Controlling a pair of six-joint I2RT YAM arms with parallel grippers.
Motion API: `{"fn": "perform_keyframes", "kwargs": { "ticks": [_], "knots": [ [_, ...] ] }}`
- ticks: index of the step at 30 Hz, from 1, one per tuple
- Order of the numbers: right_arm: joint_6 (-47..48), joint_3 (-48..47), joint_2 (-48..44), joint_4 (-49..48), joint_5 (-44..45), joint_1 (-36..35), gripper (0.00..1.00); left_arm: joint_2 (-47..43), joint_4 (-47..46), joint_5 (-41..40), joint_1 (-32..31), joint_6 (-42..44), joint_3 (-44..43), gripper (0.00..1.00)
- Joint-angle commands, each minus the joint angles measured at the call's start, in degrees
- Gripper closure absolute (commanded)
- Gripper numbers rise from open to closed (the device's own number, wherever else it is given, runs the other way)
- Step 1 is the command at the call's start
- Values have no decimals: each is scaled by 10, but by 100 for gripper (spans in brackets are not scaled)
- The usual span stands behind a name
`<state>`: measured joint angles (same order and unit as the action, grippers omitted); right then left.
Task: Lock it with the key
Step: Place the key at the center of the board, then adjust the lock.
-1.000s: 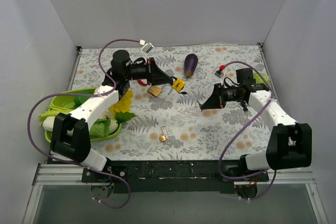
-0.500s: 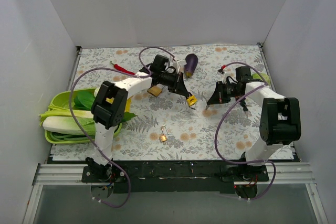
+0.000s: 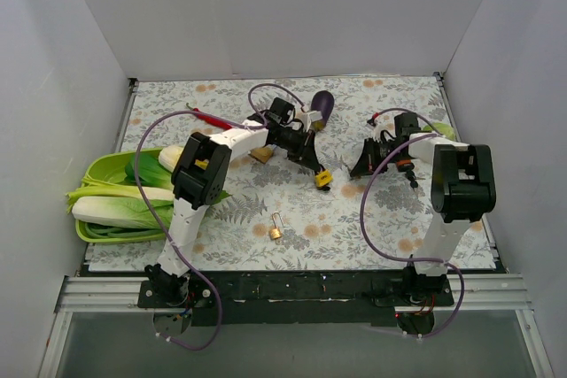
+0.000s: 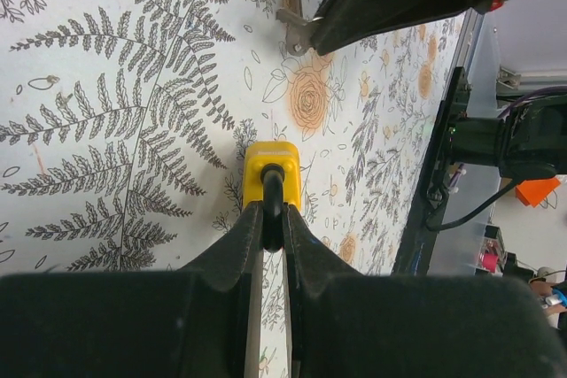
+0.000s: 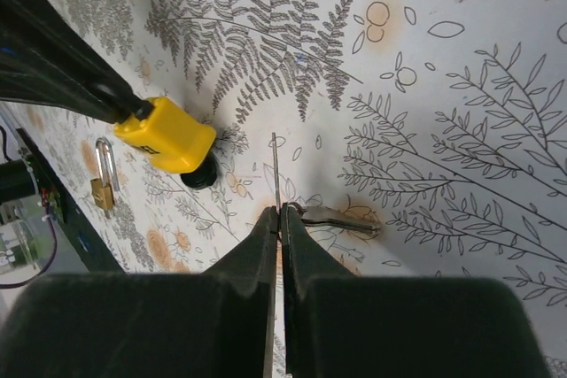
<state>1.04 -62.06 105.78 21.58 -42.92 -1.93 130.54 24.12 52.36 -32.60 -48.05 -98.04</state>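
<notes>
A yellow padlock (image 3: 323,179) with a black shackle hangs just above the floral table mat. My left gripper (image 3: 316,168) is shut on its shackle; in the left wrist view the padlock body (image 4: 272,170) sticks out beyond my gripper (image 4: 272,219). My right gripper (image 3: 358,169) is shut on a thin key (image 5: 275,170), its blade edge-on and pointing out from my gripper (image 5: 280,214). A second key (image 5: 335,216) hangs beside it on the ring. The padlock (image 5: 166,135) lies a short way left of the key tip, not touching it.
A small brass padlock (image 3: 275,230) lies near the front middle, and a larger brass one (image 3: 260,154) lies under my left arm. An eggplant (image 3: 322,105) is at the back. A green tray (image 3: 91,232) with bok choy is at the left, with a red chili pepper behind it.
My left gripper has carried the yellow padlock forward and right, close to my right gripper. My right gripper has shifted slightly back with the key.
</notes>
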Motion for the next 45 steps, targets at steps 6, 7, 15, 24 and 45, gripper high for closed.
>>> {"fn": "perform_keyframes", "kwargs": {
  "ticks": [6,7,15,24,45],
  "knots": [
    [-4,-38,38,9,-4,1,59,-74,-9,50,6,-15,-5,100],
    [-2,-39,36,12,-4,1,53,-82,-9,56,9,-25,-4,100],
    [91,-75,-93,68,-74,2,35,-194,-5,106,25,-88,36,100],
    [241,-8,-361,46,-129,-36,7,-368,-301,283,63,-356,236,100],
    [278,106,-557,-109,87,-362,2,-316,-1203,289,68,-1010,378,100]
  ]
}}
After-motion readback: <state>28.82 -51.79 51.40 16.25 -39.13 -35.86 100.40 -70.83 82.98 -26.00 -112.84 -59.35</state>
